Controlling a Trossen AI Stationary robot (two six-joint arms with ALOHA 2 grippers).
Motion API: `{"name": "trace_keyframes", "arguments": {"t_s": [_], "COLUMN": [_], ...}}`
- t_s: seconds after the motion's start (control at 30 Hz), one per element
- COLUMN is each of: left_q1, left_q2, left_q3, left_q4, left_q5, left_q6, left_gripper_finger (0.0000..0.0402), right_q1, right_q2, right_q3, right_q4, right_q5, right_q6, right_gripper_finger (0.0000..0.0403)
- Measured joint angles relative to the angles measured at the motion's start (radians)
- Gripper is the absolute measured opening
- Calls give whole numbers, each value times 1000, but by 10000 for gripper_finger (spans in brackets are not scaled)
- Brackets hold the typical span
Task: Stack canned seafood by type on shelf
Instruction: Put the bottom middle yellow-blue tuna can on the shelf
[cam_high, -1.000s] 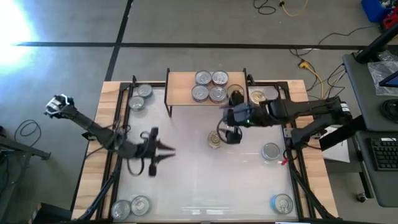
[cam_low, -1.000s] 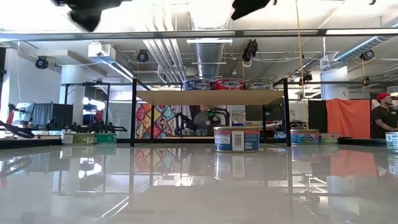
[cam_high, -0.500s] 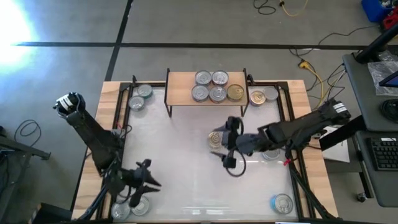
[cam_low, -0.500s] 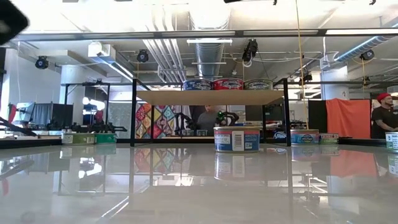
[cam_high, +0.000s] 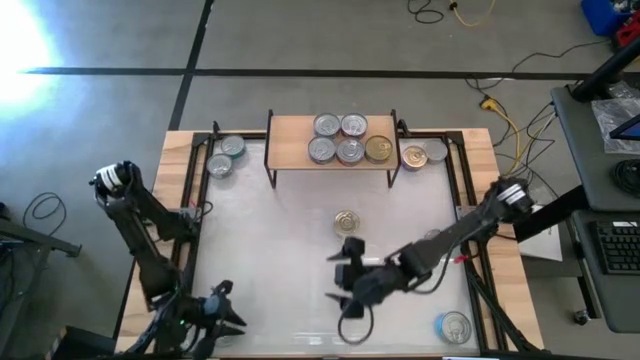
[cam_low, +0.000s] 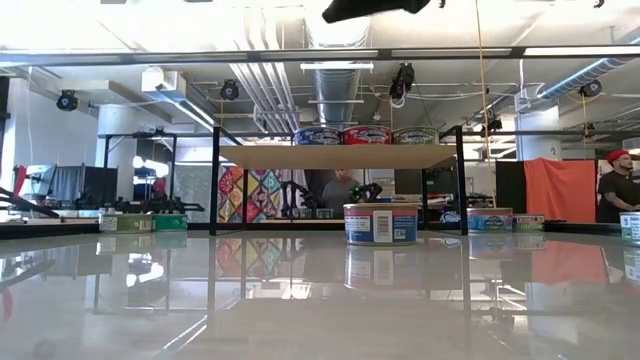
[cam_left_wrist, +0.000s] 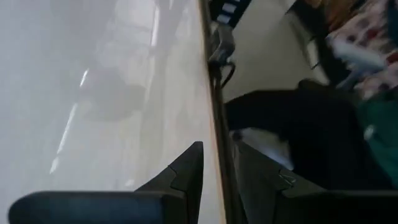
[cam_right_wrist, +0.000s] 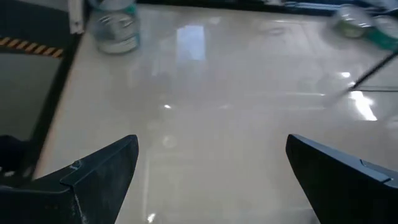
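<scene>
Both claws hang low near the tabletop's front edge, neither holding a tin.

Right claw (cam_high: 345, 290) hovers over bare tabletop (cam_high: 290, 230) near the front edge, fingers spread wide, released; left claw (cam_high: 222, 318) sits at the front left corner, fingers nearly pinched together with nothing between them, by the tins there, which its arm mostly hides; shelf (cam_high: 290, 135) stands at the back edge with four silver-topped tins (cam_high: 337, 138) clustered and one gold-topped tin (cam_high: 378, 149) beside them; one tin (cam_high: 347, 221) stands alone mid-tabletop; two tins (cam_high: 224, 155) at the back left corner; two tins (cam_high: 423, 154) just right of the shelf; one tin (cam_high: 454, 326) at the front right corner.
</scene>
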Motion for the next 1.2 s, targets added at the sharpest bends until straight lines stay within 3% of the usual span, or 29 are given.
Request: {"name": "trace_keyframes", "arguments": {"t_s": [0.2,0.4,0.53,0.77,1.2], "left_q1": [-71,-100,-100,-99,-78], "left_q2": [20,71,105,137,138], "left_q3": [172,264,252,257,283], "left_q4": [-515,-838,-868,-822,-738], "left_q5": [9,194,365,475,550], "left_q6": [-304,-597,-692,-737,-713], "left_gripper_finger": [75,75,75,75,75], "right_q1": [68,107,125,139,124], "right_q2": [103,162,178,188,186], "right_q3": [91,138,143,142,141], "right_q4": [-2,0,-1,-1,0], "right_q5": [0,2,24,26,86], "right_q6": [62,101,129,128,13], "right_gripper_finger": [400,400,400,400,400]}}
